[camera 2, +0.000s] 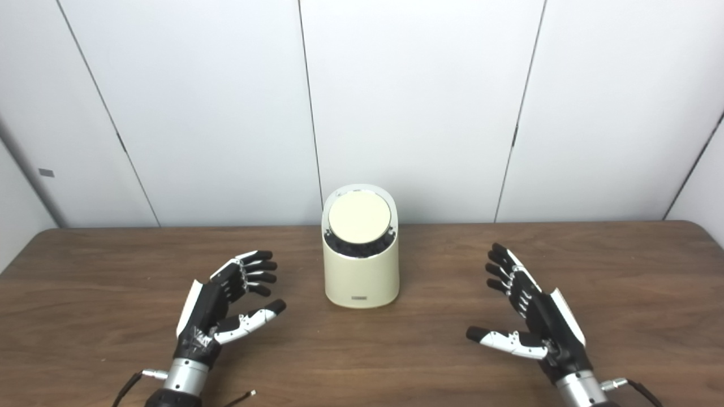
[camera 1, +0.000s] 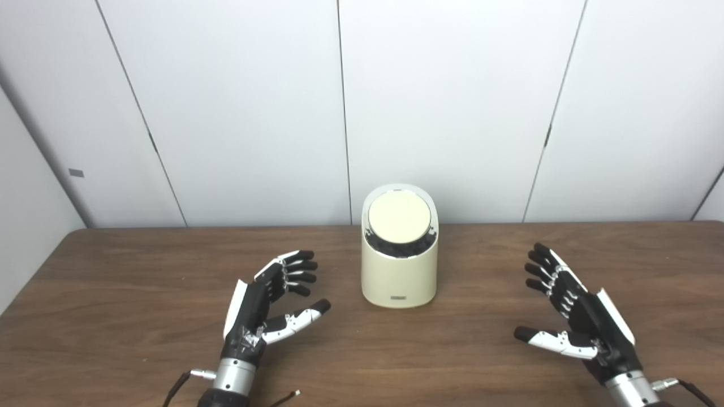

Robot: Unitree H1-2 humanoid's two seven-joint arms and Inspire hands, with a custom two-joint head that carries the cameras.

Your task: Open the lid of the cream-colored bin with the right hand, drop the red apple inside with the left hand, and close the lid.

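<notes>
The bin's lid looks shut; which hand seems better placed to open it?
Neither clearly: both hands, left and right, are open beside the bin, the left somewhat nearer. No apple is visible.

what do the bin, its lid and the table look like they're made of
Bin: likely smooth plastic, matte cream, even colour with soft shading. Lid: same cream disc, probably plastic, set in a shiny chrome-like ring that glints. Table: dark brown wood grain, possibly laminate, with a low sheen.

One bin (camera 1: 399,265) with one lid (camera 1: 400,217) — two hands — one table (camera 1: 141,294).
</notes>
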